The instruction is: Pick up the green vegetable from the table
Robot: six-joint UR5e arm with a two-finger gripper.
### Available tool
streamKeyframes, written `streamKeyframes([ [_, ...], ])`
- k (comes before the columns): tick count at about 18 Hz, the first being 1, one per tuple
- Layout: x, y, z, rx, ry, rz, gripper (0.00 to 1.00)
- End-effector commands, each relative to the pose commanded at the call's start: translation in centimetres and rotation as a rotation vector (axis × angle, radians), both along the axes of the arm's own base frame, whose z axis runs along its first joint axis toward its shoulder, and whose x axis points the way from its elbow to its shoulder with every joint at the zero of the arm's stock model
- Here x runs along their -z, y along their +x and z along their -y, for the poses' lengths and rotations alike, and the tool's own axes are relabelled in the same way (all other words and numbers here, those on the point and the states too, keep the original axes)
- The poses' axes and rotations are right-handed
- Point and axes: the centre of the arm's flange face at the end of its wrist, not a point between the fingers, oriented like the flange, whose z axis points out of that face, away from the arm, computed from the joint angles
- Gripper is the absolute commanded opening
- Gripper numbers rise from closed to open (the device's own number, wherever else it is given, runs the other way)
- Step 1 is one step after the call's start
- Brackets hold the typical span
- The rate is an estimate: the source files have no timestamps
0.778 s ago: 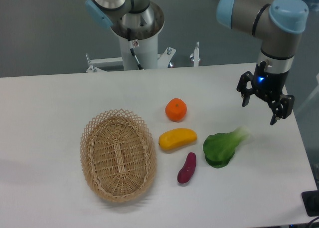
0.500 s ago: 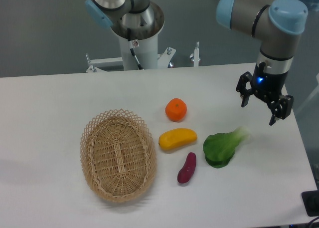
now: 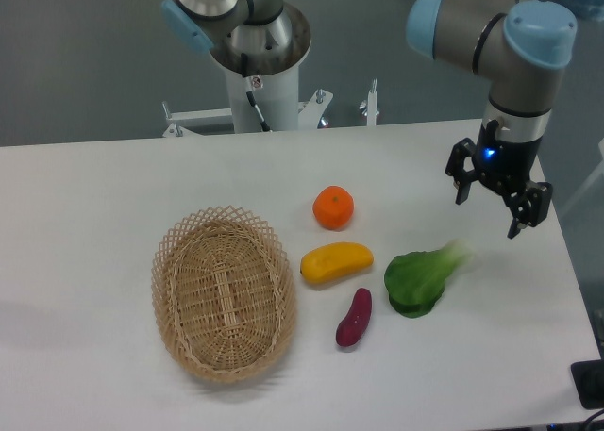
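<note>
Wicker, oval and shallow, the basket (image 3: 225,292) lay on the left of my white counter (image 3: 94,195), and I saw nothing inside it. To its right I had an orange fruit (image 3: 333,207), a yellow oblong fruit (image 3: 336,262) and a purple sweet potato (image 3: 355,318). My green vegetable (image 3: 421,277) lay on the counter just right of the yellow fruit (its pale stem end looked blurred). My tool (image 3: 485,214) hung above and right of it, fingers spread apart, touching nothing.
</note>
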Motion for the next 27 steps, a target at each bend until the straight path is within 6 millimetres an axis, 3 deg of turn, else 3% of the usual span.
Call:
streamKeyframes([
  [4,1.8,-0.8,0.2,0.009,-0.068,-0.005,1.0],
  [10,8.1,-3.7,-0.9,0.003,-0.097,0.043,1.0],
  [16,12.7,-2.9,-0.4,-0.012,-0.097,0.049,1.0],
  [27,15.1,-1.6,-0.1,0.004,-0.121,0.047,1.0],
])
